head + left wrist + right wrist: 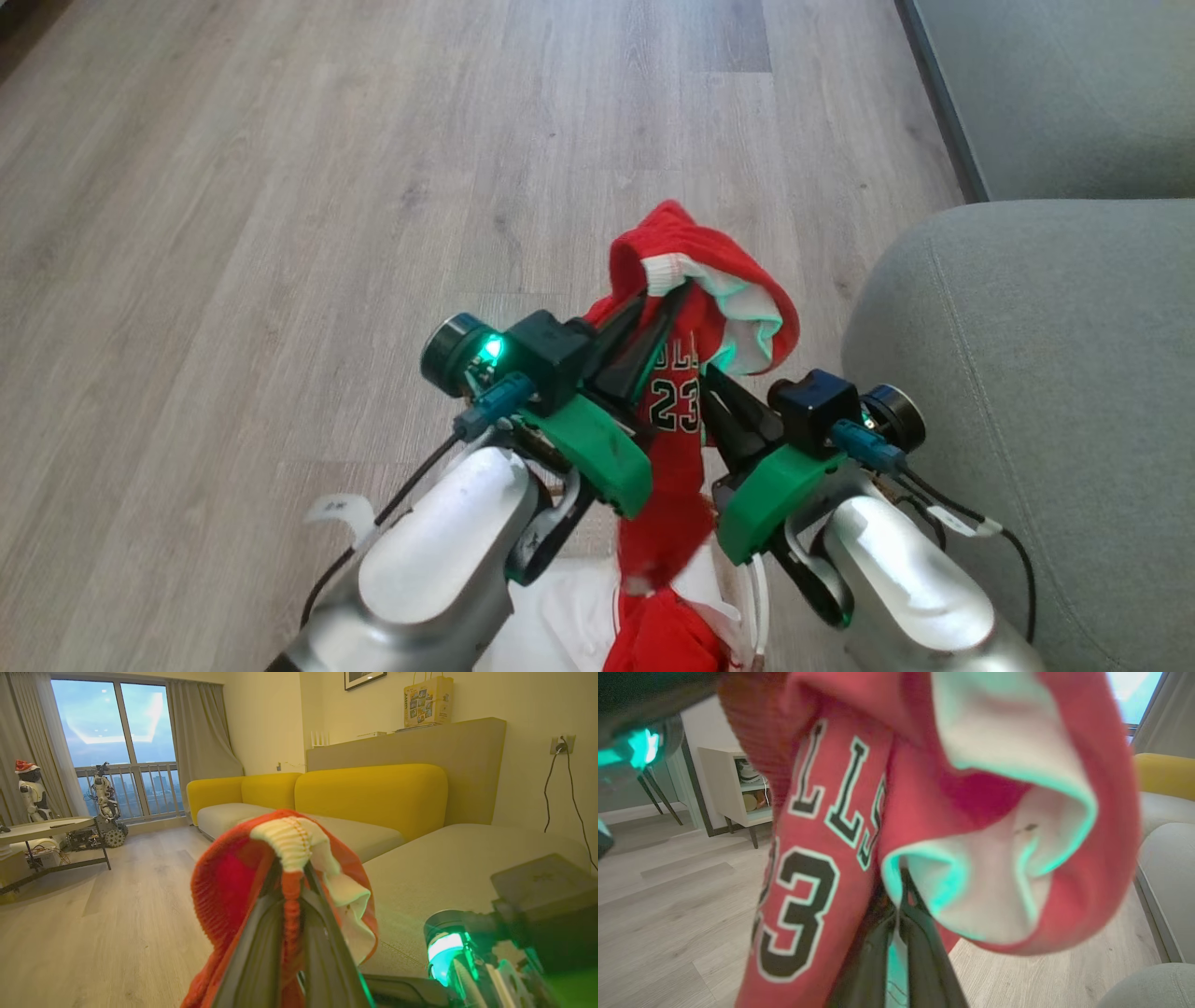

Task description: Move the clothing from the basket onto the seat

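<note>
Both pairs of jaws are pinched together on the clothing (695,271): the left gripper (665,291) clamps its ribbed top fold, the right gripper (709,378) its white-lined hem. The garment hangs mid-frame over the floor (280,187), left of the seat (1046,373). Carrying it well likely means swinging both arms rightward together, high enough that the trailing cloth clears the cushion edge. Both forearms rise from the bottom edge, fingers converging.

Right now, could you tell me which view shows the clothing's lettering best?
The right wrist view: the lettering is close, large. The head view shows it small, partly hidden; the left wrist view catches the clothing's red, white-trimmed folds.
</note>
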`<state>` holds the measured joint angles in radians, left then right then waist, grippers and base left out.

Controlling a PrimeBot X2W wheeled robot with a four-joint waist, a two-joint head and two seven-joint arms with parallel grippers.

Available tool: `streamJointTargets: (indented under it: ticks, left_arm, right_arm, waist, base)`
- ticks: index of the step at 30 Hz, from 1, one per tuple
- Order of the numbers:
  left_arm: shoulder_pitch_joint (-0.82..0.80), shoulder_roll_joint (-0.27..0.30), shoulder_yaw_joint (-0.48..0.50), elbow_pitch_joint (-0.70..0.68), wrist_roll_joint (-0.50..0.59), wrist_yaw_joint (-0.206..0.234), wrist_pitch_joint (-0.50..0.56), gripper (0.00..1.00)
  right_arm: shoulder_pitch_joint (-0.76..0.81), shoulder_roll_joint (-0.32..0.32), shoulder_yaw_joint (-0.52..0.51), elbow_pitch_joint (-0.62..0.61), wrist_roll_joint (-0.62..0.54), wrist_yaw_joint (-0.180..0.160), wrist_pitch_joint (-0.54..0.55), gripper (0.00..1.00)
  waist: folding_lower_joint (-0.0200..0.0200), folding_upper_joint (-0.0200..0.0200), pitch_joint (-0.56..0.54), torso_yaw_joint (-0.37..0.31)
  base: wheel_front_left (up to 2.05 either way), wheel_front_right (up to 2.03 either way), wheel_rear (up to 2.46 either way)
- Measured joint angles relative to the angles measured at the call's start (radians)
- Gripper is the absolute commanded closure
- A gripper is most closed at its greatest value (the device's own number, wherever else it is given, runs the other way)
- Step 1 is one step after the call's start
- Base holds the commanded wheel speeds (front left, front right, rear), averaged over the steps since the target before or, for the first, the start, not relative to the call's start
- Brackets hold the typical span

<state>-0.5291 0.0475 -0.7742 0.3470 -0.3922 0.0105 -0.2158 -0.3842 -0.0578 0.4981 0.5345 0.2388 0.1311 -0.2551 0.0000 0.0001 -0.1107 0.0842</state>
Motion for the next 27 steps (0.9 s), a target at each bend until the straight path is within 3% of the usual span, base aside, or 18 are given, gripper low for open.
streamJointTargets:
  ticks: [5, 6, 7, 8, 9, 10, 27]
  left_arm:
    - [0.006, 0.007, 0.018, 0.04, -0.019, 0.018, -0.011, 1.0]
    - [0.009, 0.007, 0.024, 0.045, -0.021, 0.021, -0.015, 0.88]
    - [0.014, 0.008, 0.034, 0.047, -0.026, 0.026, -0.016, 0.63]
    - [0.023, 0.008, 0.042, 0.049, -0.028, 0.027, -0.02, 0.63]
    - [0.031, 0.009, 0.046, 0.051, -0.028, 0.034, -0.023, 0.38]
    - [0.041, 0.01, 0.05, 0.052, -0.032, 0.039, -0.024, 0.0]
    - [0.158, 0.011, 0.081, 0.076, -0.033, 0.033, -0.032, 0.0]
  right_arm:
    - [0.001, -0.014, -0.01, -0.035, 0.0, 0.0, 0.0, 1.0]
    - [0.001, -0.015, -0.014, -0.045, 0.0, 0.0, 0.0, 1.0]
    - [0.001, -0.016, -0.02, -0.055, 0.0, 0.0, 0.0, 1.0]
    - [0.001, -0.018, -0.028, -0.064, 0.0, 0.0, 0.0, 1.0]
    - [0.001, -0.02, -0.038, -0.077, 0.0, 0.0, 0.0, 1.0]
    - [0.001, -0.024, -0.047, -0.088, -0.001, 0.0, 0.0, 1.0]
    - [0.0, -0.111, -0.187, -0.182, -0.047, 0.0, 0.0, 1.0]
  waist:
    - [0.0, 0.0, 0.007, -0.014]
    - [0.0, 0.0, 0.008, -0.018]
    - [0.0, 0.0, 0.009, -0.022]
    - [0.0, 0.0, 0.01, -0.026]
    - [0.0, 0.0, 0.011, -0.031]
    - [0.0, 0.0, 0.013, -0.036]
    - [0.0, 0.0, 0.027, -0.179]
  base:
    - [0.0, 0.0, 0.0]
    - [0.0, 0.0, 0.0]
    - [0.0, 0.0, 0.0]
    - [0.0, 0.0, 0.0]
    - [0.0, 0.0, 0.0]
    - [0.0, 0.0, 0.0]
    - [0.0, 0.0, 0.0]
